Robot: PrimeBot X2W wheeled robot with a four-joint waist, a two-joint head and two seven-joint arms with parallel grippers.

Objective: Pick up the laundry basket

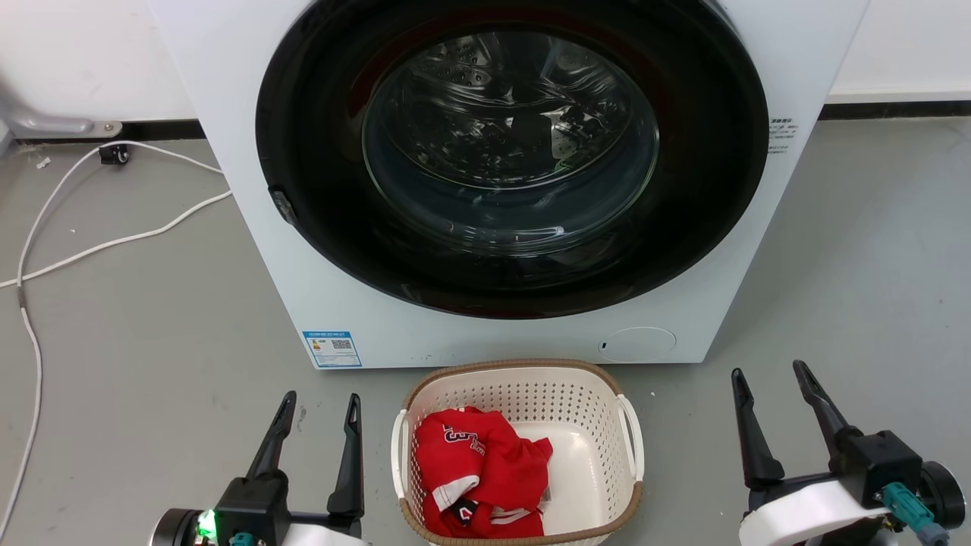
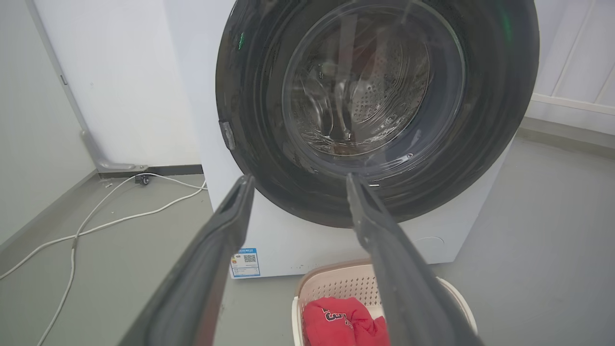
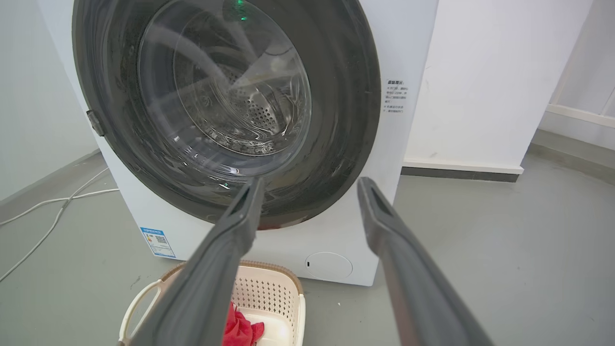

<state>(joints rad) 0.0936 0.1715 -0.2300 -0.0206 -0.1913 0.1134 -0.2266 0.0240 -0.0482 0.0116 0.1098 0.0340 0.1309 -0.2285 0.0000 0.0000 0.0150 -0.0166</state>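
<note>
The laundry basket [image 1: 599, 425] stands on the grey floor just in front of the washing machine, cream-white and perforated with a brown rim and white side handles. A red garment [image 1: 478, 470] lies inside it. My left gripper [image 1: 320, 406] is open to the left of the basket, nothing between its fingers. On the basket's right, my right gripper [image 1: 768, 374] is open and empty too. From the left wrist, the basket [image 2: 336, 288] is low between the open left gripper [image 2: 298, 180]. The right wrist view has the basket [image 3: 269, 288] at lower left of the open right gripper [image 3: 310, 182].
A white front-loading washing machine [image 1: 318, 250] with a shut dark round door [image 1: 516, 152] rises right behind the basket. White cables [image 1: 114, 243] trail over the floor at the left. Bare grey floor [image 1: 857, 288] lies to the right of the machine.
</note>
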